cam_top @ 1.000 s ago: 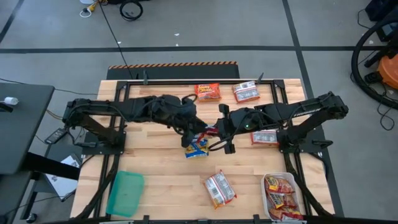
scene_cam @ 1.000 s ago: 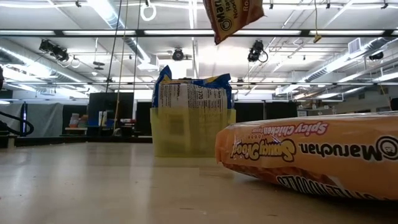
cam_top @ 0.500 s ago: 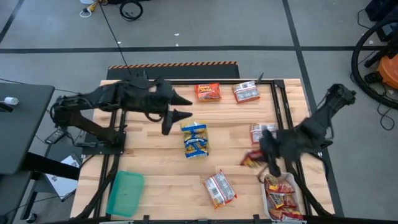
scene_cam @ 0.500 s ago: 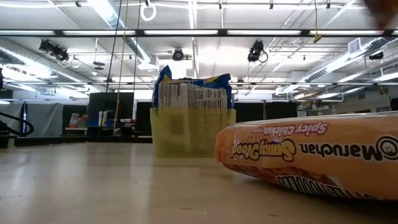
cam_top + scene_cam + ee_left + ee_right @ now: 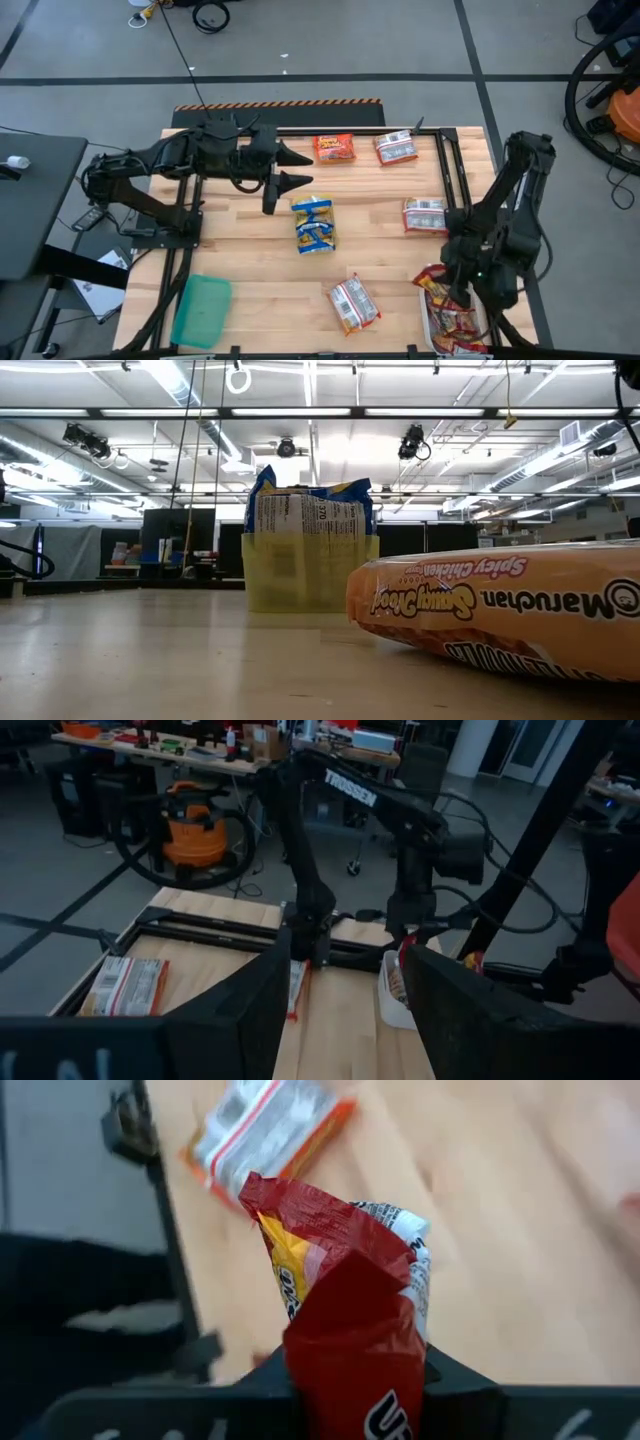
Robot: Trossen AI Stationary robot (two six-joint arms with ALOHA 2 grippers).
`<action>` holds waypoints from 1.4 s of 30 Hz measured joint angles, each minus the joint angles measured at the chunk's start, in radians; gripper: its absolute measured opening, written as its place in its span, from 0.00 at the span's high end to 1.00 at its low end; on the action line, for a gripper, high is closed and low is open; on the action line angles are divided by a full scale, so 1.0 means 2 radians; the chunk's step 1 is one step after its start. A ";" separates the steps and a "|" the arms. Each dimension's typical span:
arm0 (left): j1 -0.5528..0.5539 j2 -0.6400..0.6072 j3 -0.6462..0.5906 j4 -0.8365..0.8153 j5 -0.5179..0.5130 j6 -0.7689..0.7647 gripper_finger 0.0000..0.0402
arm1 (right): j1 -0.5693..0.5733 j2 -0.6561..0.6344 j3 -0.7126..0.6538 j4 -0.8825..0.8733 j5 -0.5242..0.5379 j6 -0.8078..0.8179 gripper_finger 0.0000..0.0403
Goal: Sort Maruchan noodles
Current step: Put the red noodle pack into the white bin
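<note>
Scanning left to right: green tray (image 5: 203,309) is sitting at the front-left corner of the surface (image 5: 240,260), untouched. Left tool (image 5: 297,168) is hovering over the rear-middle, jaws spread, gripping nothing; it's parked just behind the blue-and-yellow packet (image 5: 314,224), which is lying flat mid-surface. Orange packet (image 5: 335,148) and a silver-white packet (image 5: 397,148) are lying side by side along the rear edge. Another silver-white packet (image 5: 353,303) is lying near the front edge, and a third silver-white packet (image 5: 425,215) is sitting toward the right edge.

Right tool (image 5: 452,290) is working at the front-right corner, clenched on a red packet (image 5: 345,1320). The wrist view is showing the wrapper crumpled and pinched at one end, the rest sticking out past the fingers. It's hanging right at the white tray (image 5: 434,335), which is already holding red packets.

Judging the step: dropping this red one into the white tray. Doing it well means:
- centring over the tray before letting go, since the packet is dangling off-axis and could catch the rim
- lowering until the free end is touching the pile, then opening
- lifting straight up so the slick wrapper isn't dragging out with the fingers

Left arm is looking free for the blue-and-yellow one next.
</note>
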 joint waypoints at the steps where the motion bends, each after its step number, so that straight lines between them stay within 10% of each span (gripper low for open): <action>1: 0.000 -0.001 0.000 0.000 0.000 -0.001 0.50 | 0.004 0.010 0.000 -0.003 0.015 0.002 0.86; 12: -0.001 -0.001 0.000 -0.014 0.007 -0.005 0.50 | 0.071 0.098 0.000 -0.020 -0.007 0.160 0.79; 21: -0.001 -0.001 0.000 -0.025 0.007 -0.004 0.50 | 0.034 0.020 0.011 -0.029 -0.103 0.075 0.59; 25: -0.001 -0.001 0.000 -0.034 0.008 -0.005 0.50 | 0.016 0.005 0.011 -0.041 -0.068 0.022 0.66; 34: -0.025 -0.001 0.000 -0.053 0.008 -0.007 0.50 | -0.002 0.036 -0.006 -0.010 -0.168 -0.037 0.94; 42: -0.024 -0.004 0.000 -0.066 0.000 -0.006 0.50 | -0.011 0.022 0.036 -0.041 -0.022 -0.041 0.99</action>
